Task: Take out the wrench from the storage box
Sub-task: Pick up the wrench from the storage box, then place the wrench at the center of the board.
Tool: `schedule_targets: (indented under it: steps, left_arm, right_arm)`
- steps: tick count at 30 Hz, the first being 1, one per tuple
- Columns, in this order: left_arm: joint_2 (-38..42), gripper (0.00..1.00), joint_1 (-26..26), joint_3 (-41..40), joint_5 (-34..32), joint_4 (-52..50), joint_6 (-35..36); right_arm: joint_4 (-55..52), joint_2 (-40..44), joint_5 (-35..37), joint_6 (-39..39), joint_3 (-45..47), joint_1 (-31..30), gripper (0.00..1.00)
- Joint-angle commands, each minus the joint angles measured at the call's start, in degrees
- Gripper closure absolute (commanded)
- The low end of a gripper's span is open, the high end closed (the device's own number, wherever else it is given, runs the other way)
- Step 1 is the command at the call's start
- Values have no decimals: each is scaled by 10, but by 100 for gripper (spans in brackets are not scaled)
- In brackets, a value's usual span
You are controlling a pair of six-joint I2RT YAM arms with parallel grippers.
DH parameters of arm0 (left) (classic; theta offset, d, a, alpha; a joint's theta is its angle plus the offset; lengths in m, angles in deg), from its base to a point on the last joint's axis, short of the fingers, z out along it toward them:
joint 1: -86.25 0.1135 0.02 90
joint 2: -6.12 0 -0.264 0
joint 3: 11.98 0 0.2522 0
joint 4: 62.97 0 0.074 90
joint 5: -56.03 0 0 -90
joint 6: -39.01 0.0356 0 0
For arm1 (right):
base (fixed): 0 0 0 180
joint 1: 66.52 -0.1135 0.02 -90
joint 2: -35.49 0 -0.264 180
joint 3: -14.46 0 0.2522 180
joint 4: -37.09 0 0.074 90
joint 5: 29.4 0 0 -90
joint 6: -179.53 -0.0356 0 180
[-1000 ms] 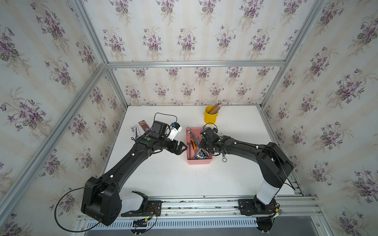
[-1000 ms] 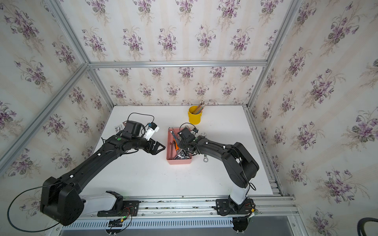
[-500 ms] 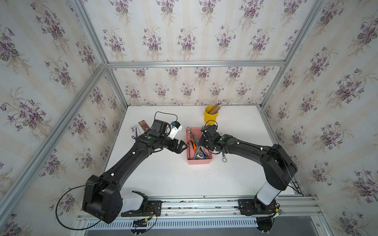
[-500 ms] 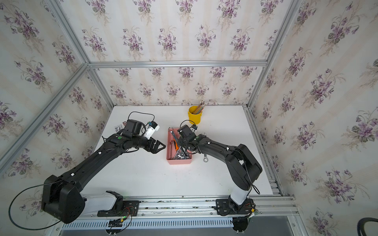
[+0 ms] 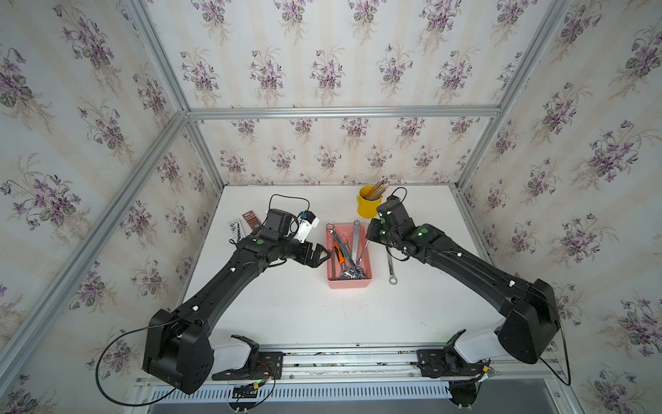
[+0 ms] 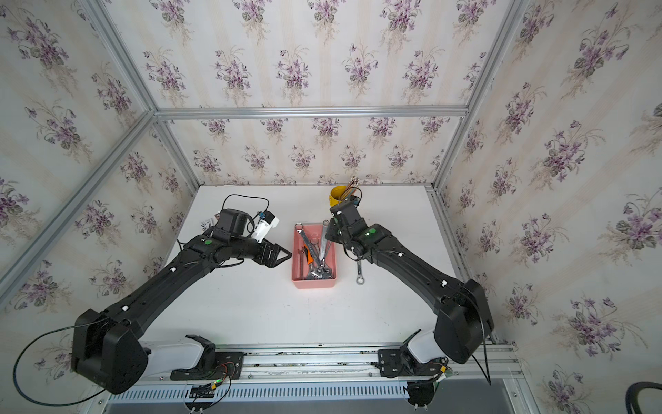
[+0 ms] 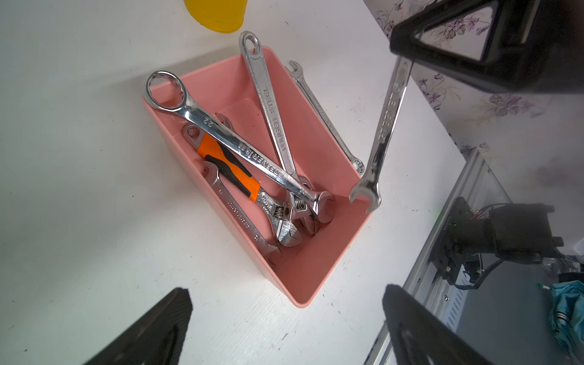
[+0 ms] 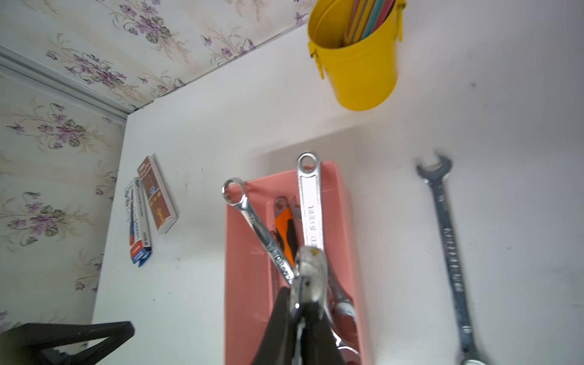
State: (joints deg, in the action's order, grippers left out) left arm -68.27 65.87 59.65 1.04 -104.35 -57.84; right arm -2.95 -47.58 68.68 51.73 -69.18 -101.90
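Right hand (image 8: 300, 303) is clamped on the top end of a slim chrome wrench (image 7: 384, 126). It hangs tilted, open end over the rim of the storage box (image 7: 316, 278); I can't tell if they touch. Left hand (image 5: 317, 252) is spread wide just beside the box. The box is salmon plastic with rounded corners and holds a 22 combination wrench (image 7: 240, 148), a flat forged-steel wrench (image 7: 271, 110), an orange-grip adjustable (image 7: 230, 167) and a small spanner (image 7: 234, 208). Another chrome wrench (image 5: 390, 265) lies on the white bench (image 5: 304, 315).
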Motion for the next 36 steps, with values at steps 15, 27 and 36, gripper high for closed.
schedule_targets:
  steps: [15,27,36]
  left_arm:
    - [-14,1,-1,-6,23,31,-17]
    - [-15,1,-2,-12,13,23,-7]
    - [-14,1,-1,-14,8,15,-1]
  right_arm:
    - [25,-51,-122,343,112,215,100]
    - [99,-164,-165,337,93,244,100]
    - [134,-217,-184,330,82,249,99]
